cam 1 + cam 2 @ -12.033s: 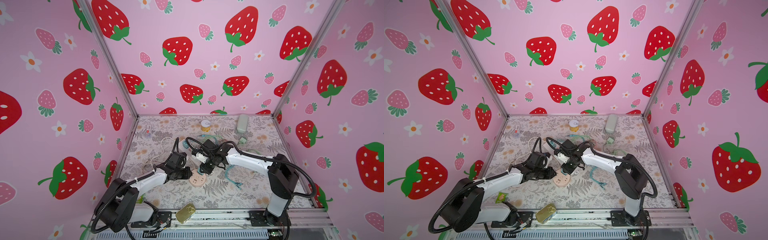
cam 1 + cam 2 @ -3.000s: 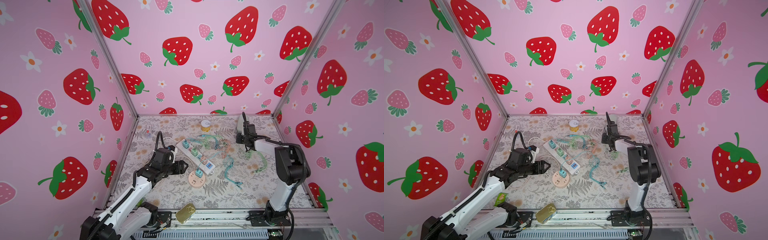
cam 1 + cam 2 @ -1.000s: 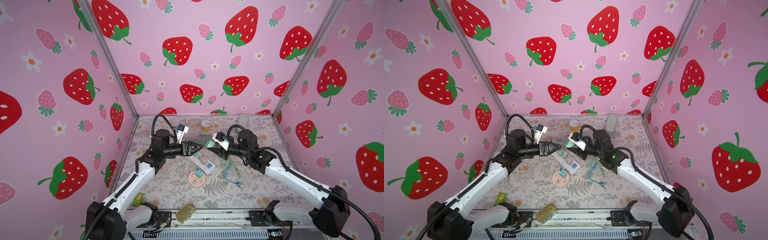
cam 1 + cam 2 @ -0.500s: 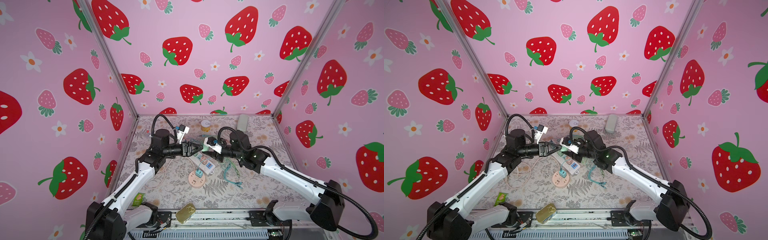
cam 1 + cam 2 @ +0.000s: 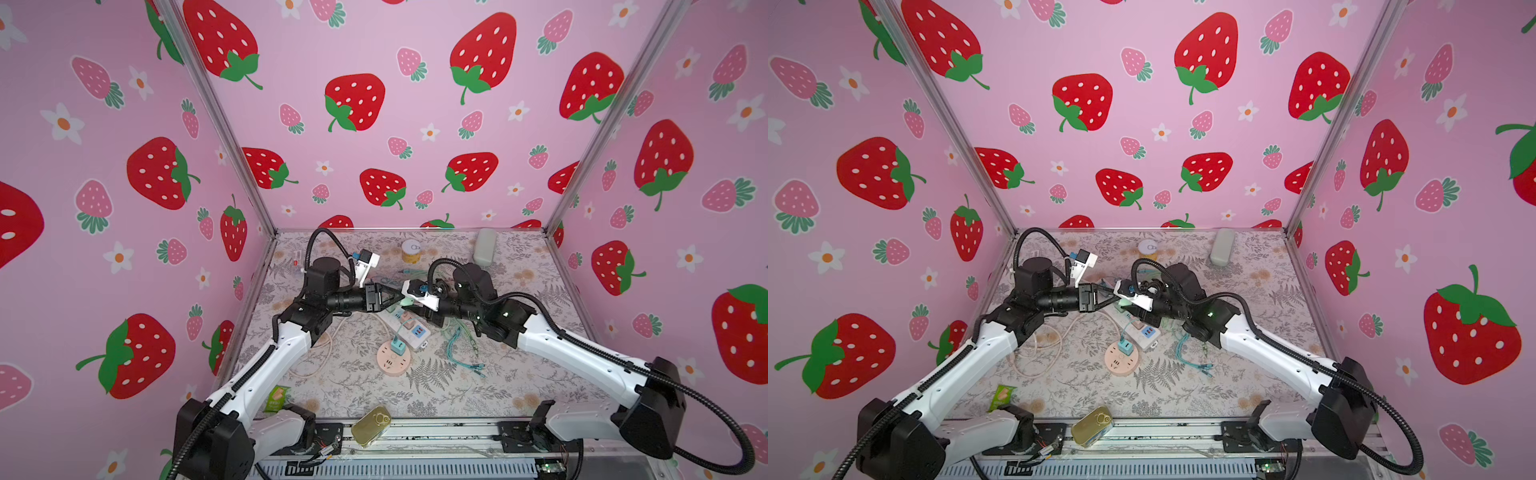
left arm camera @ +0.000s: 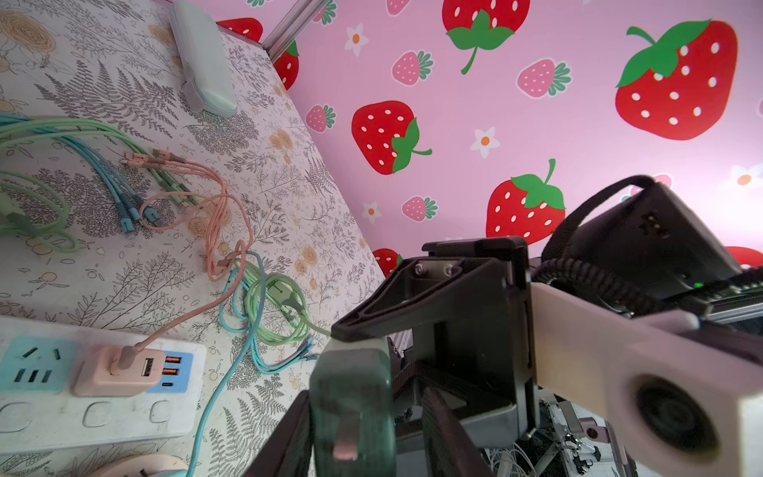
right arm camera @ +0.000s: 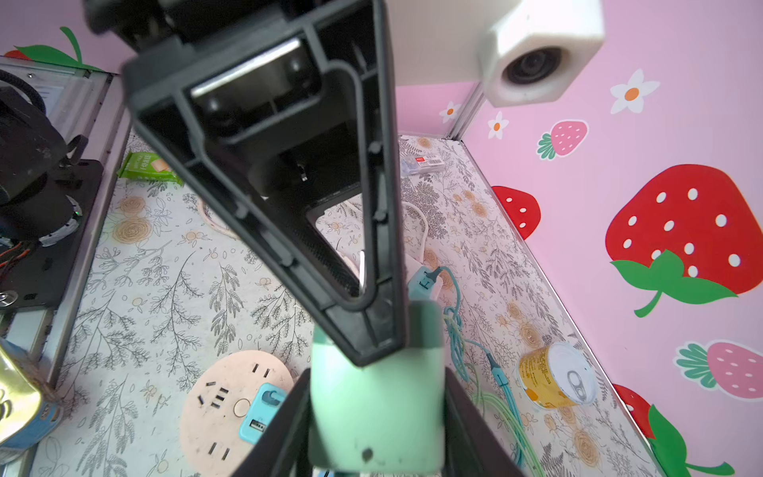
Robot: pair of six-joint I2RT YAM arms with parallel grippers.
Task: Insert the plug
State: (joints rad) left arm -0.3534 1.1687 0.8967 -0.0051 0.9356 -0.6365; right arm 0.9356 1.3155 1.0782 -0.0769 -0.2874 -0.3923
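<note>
**Plug handover, mid-air**

The green plug [image 7: 375, 413] hangs over the middle of the surface [image 5: 457, 399], clamped in the right fingers [image 7: 458, 433]. The left fingers [image 6: 439, 425] straddle it; their grip I cannot tell. Next, likely: left takes hold, right lets go, prongs aimed at the power strip [image 6: 95, 413].

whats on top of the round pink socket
A blue adapter is plugged in near the edge of the socket; the rest of its face is bare. The adapter's prongs are hidden inside.
</note>
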